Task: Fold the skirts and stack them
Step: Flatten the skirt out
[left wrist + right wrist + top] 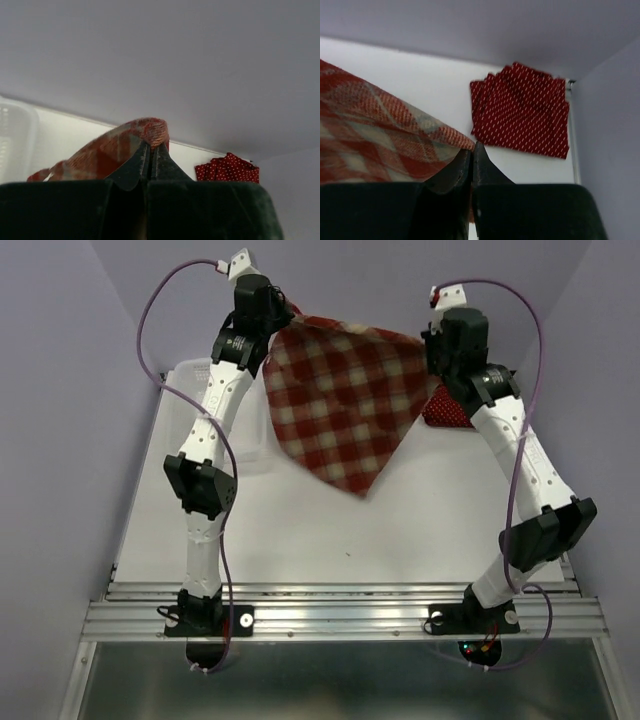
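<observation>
Plaid skirt [345,405]: lifted off the table [400,540] and strung between the two arms above its far half. The lower corner hangs to a point over mid-table.

Left gripper [150,149]: jaws pressed together, with a fold of the check cloth pinched at the tips and bulging over them.

Right gripper [471,151]: jaws likewise closed, with the cloth's edge running into the pinch.

Polka-dot skirt [522,110]: folded flat at the far right corner of the table. Cannot tell whether it is one garment or two.

Plastic basket [15,140]: at the left edge of the table.

Handling, judged: light, limp woven cloth, thickish, with a slightly grippy surface. It sags between the grips and holds no shape, and it is not fragile. Corner pinches suit it. Take hold at the waistband or hem corners, with tension between the two grips so it lays down flat without wrinkles. A shallow pinch could slip off.
</observation>
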Motion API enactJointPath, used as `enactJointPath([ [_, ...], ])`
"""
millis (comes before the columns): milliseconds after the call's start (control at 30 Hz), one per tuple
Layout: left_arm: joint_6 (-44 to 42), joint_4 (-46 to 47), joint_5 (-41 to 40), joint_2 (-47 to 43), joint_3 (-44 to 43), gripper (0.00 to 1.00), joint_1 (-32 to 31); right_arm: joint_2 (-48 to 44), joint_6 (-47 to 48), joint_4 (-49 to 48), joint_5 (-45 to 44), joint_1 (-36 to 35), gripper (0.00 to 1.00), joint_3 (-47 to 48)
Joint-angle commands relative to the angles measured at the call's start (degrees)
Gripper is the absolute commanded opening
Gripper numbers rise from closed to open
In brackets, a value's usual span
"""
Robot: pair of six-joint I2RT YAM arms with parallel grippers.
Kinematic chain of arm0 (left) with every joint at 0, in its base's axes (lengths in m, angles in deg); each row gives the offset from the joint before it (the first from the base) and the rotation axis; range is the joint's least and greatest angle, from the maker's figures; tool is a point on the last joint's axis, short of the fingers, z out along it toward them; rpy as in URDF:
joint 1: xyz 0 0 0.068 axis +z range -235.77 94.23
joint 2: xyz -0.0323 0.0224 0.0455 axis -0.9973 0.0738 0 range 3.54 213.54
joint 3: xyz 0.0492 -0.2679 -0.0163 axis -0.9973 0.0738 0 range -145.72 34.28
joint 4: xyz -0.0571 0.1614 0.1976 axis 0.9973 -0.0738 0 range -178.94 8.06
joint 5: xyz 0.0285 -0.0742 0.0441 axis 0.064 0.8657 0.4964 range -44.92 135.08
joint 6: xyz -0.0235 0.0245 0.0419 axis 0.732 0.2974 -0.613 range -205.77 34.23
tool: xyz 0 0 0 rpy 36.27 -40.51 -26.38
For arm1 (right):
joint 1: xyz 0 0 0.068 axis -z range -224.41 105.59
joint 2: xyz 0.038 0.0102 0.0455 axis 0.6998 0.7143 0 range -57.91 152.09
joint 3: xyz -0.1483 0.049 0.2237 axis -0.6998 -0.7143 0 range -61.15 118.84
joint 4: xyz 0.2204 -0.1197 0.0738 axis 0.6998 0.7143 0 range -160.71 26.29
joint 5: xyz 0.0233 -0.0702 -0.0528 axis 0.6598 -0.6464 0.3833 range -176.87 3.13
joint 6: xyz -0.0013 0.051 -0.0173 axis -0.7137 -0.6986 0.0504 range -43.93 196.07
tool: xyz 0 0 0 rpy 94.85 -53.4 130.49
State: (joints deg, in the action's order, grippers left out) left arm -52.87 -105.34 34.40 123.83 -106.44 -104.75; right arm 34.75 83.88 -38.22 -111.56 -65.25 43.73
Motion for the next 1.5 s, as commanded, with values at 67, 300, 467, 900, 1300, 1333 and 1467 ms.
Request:
enactJointPath([
  [67,0.49,15.1,14.17,-7.68,-1.09,0.0,5.45,0.5,15.12,-5.77,5.0,4.67,0.01,19.99],
  [300,-1.18,21.47,15.07,-20.26,26.15,0.0,3.34,-4.49,17.76,-6.56,11.22,9.41,0.01,4.62],
  [467,0.84,26.11,16.12,-25.36,50.51,0.0,1.24,-17.57,13.38,-13.33,12.12,9.41,0.02,-22.45],
  [900,8.4,19.01,3.46,-48.2,93.67,0.0,-5.88,-45.53,-14.22,-6.82,46.8,9.41,0.07,-47.55],
  [1300,10.78,16.62,0.15,-59.74,94.16,0.0,-7.3,-51.46,-18.28,-4.71,31.64,9.41,0.01,-44.77],
  [1333,9.04,17.59,-0.48,-58.69,89.71,0.0,-7.21,-49.96,-17.75,-6.89,29.46,9.41,0.01,-44.15],
  [1467,3.67,14.54,-2.16,-43.07,64.63,0.0,-3.98,-32.0,-11.87,-11.56,21.04,9.41,0.01,-32.86],
])
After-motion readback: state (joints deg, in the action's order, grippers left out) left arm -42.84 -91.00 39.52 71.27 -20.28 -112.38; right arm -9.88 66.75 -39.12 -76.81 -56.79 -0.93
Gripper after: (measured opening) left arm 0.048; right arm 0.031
